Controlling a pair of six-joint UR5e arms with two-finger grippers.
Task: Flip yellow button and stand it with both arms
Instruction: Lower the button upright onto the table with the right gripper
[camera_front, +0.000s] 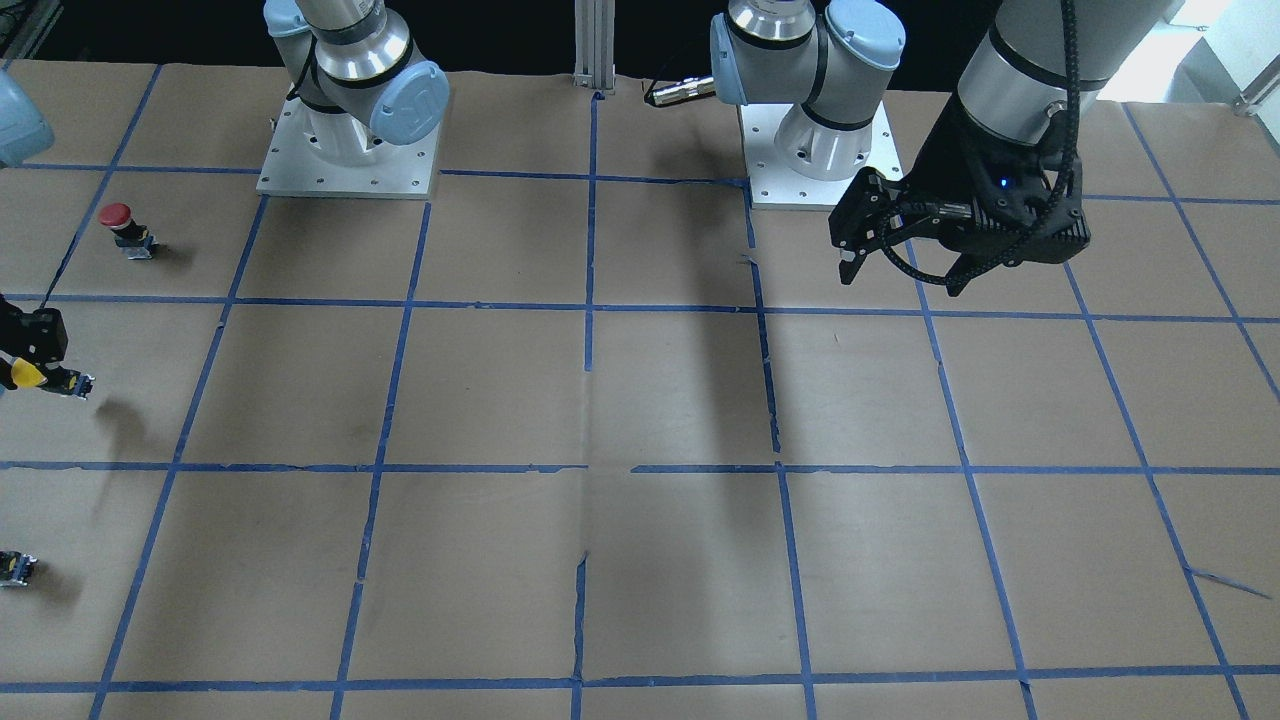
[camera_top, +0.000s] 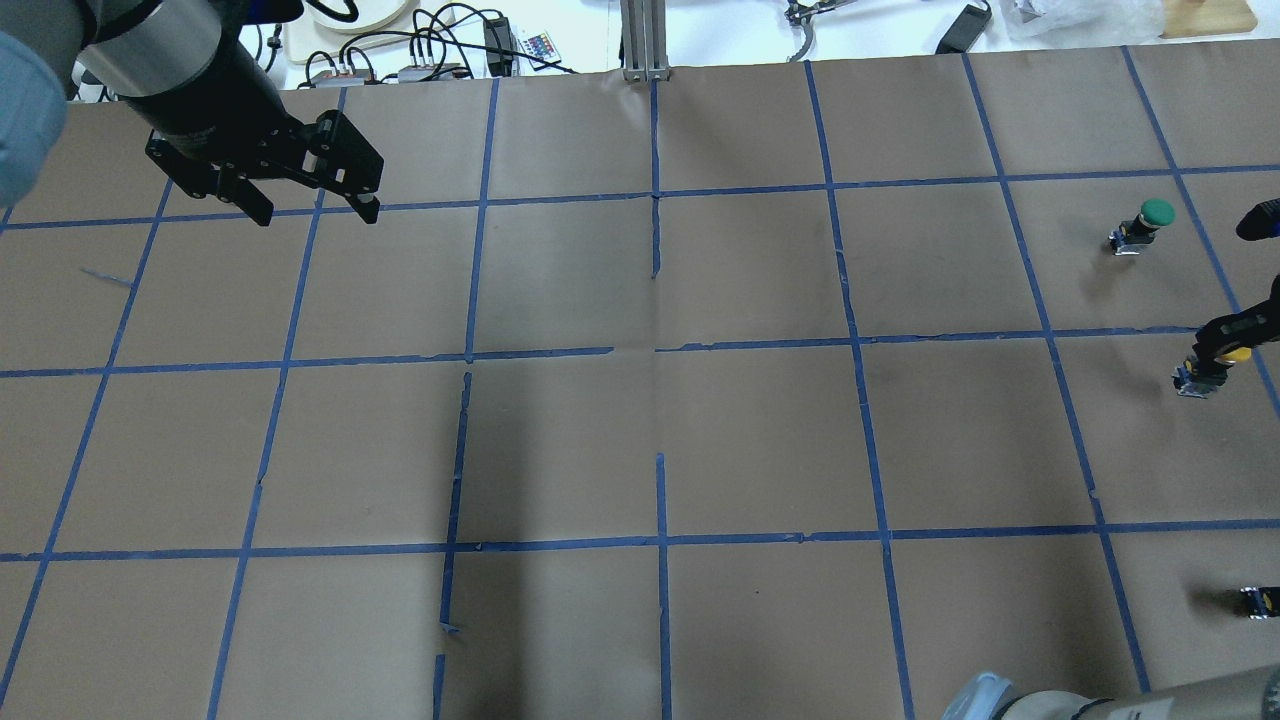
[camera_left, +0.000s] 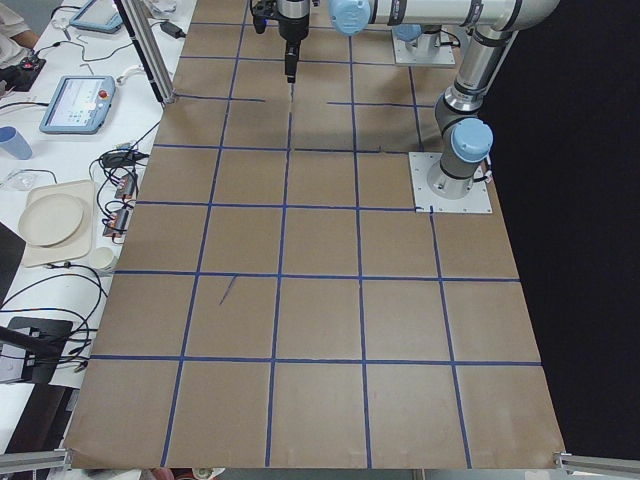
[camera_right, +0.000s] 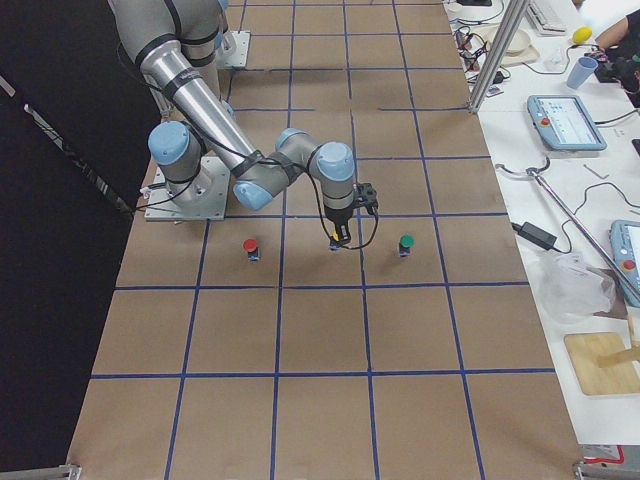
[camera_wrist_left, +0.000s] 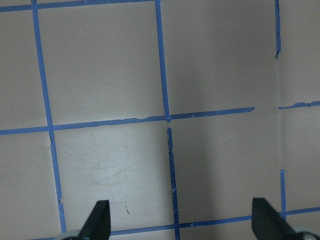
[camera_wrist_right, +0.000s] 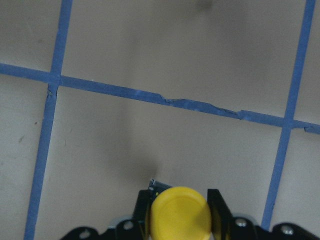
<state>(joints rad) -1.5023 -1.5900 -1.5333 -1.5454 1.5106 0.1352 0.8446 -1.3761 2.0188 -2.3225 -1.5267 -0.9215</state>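
Note:
The yellow button is clamped by its round cap between the fingers of my right gripper. It hangs tilted just above the paper, its black-and-grey body pointing away from the gripper. It also shows at the left edge of the front view and at the right edge of the overhead view. My right gripper reaches in from that edge. My left gripper hovers far off over the other end of the table, open and empty, as the left wrist view shows.
A red-capped button stands near the right arm's base side. A green-capped button stands on the far side of the held one. Blue tape lines grid the brown paper.

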